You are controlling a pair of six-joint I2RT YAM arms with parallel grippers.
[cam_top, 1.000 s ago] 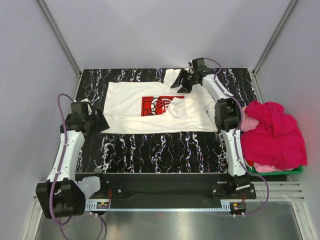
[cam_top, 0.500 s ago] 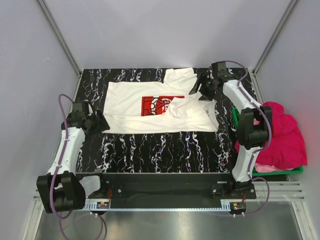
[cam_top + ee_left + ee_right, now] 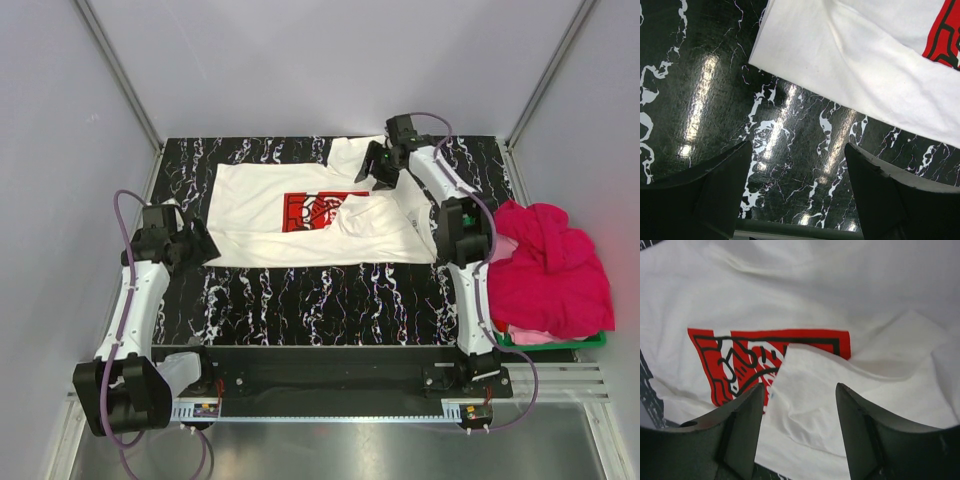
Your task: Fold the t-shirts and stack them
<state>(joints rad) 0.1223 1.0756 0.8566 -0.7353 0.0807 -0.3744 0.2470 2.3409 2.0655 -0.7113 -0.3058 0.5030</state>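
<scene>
Top view: the white t-shirt (image 3: 260,215) lies spread on the marbled table (image 3: 300,300). The magenta t-shirts (image 3: 555,270) are heaped over the green basket (image 3: 585,343) at the right.

Left wrist: the left gripper (image 3: 797,190) is spread wide and empty, near the shirt's corner.

Right wrist: the right gripper (image 3: 799,432) is parted and holds nothing, above the rumpled red print (image 3: 740,360).

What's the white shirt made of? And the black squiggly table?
The white shirt looks like soft matte cloth, probably cotton: it wrinkles and folds. The table looks hard and glossy, marble or a marble print: lights glare on it.

Right hand (image 3: 377,168) back leftward over white t-shirt (image 3: 260,215)
</scene>
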